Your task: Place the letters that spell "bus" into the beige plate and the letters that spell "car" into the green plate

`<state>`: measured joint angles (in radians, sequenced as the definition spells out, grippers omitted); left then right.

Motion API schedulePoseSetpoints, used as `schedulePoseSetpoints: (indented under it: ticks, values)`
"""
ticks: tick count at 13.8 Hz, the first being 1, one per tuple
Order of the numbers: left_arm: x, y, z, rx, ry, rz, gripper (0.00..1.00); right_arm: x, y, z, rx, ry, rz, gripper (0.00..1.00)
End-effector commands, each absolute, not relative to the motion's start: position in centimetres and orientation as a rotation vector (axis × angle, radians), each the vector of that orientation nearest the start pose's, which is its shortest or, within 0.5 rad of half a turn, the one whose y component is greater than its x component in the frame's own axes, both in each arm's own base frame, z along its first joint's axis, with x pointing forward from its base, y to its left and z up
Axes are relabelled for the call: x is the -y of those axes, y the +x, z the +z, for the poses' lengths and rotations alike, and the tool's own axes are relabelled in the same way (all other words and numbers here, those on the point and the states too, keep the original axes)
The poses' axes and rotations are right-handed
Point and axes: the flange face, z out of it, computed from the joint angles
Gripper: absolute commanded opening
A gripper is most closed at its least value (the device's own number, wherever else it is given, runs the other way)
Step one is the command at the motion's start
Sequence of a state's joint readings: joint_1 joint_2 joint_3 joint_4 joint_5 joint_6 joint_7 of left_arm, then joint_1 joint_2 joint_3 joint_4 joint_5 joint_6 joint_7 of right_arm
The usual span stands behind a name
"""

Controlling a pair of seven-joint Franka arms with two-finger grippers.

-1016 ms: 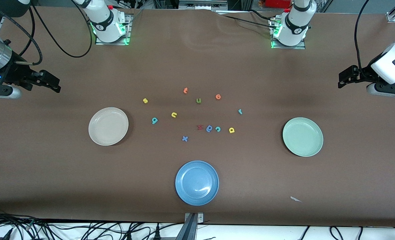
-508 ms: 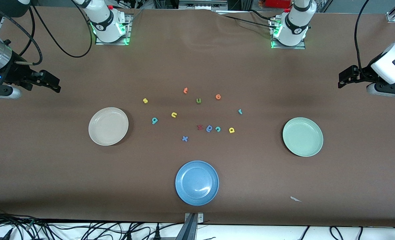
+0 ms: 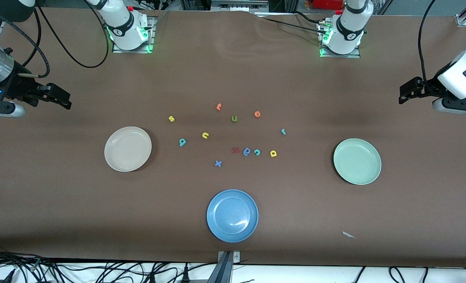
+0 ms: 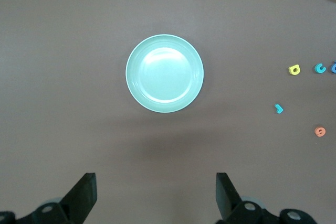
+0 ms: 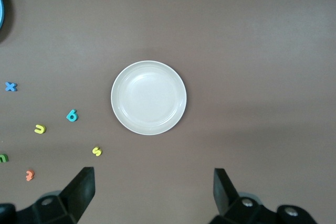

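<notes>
The beige plate (image 3: 127, 148) lies empty toward the right arm's end, the green plate (image 3: 357, 161) empty toward the left arm's end. Between them on the table lie the teal b (image 3: 182, 142), yellow u (image 3: 205, 135) and yellow s (image 3: 171, 118), then the teal c (image 3: 257, 152), yellow a (image 3: 273, 153) and teal r (image 3: 283, 131). My right gripper (image 3: 66, 103) hangs open and empty over that table end, with the beige plate (image 5: 148, 97) in its view. My left gripper (image 3: 402, 96) hangs open and empty, looking at the green plate (image 4: 164, 73).
A blue plate (image 3: 232, 215) sits nearest the front camera. Among the letters lie an orange t (image 3: 219, 106), an olive u (image 3: 234, 118), an orange e (image 3: 257, 114), a red letter (image 3: 235, 149), a dark blue round letter (image 3: 246, 151) and a blue x (image 3: 218, 163). A paper scrap (image 3: 349, 234) lies near the front edge.
</notes>
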<state>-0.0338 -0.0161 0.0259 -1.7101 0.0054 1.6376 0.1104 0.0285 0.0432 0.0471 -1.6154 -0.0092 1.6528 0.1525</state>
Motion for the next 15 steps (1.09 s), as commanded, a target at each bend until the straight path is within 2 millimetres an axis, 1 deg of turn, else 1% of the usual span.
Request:
schedulePoseSetpoints:
  ticks: [1,4,5,9,10,15]
  values:
    - [0.5,54.9,57.5,-0.199,-3.149,0.093,1.0,-3.9,56.9,58.7,-0.141,-3.145,0.016,1.0]
    - [0.5,54.9,57.5,-0.199,-3.149,0.093,1.0,-3.6,57.0,58.6,-0.149,-3.145,0.018,1.0]
    - [0.5,54.9,57.5,-0.199,-3.149,0.093,1.0,-3.0,57.0,58.5,-0.163,-3.145,0.021,1.0]
    - [0.5,54.9,57.5,-0.199,-3.149,0.093,1.0,-2.8,57.1,58.4,-0.173,-3.145,0.02,1.0]
    - [0.5,54.9,57.5,-0.202,-3.148,0.093,1.0,-2.7,57.3,58.1,-0.175,-3.145,0.025,1.0]
    - [0.5,54.9,57.5,-0.199,-3.147,0.093,1.0,-2.2,57.4,58.1,-0.187,-3.144,0.023,1.0]
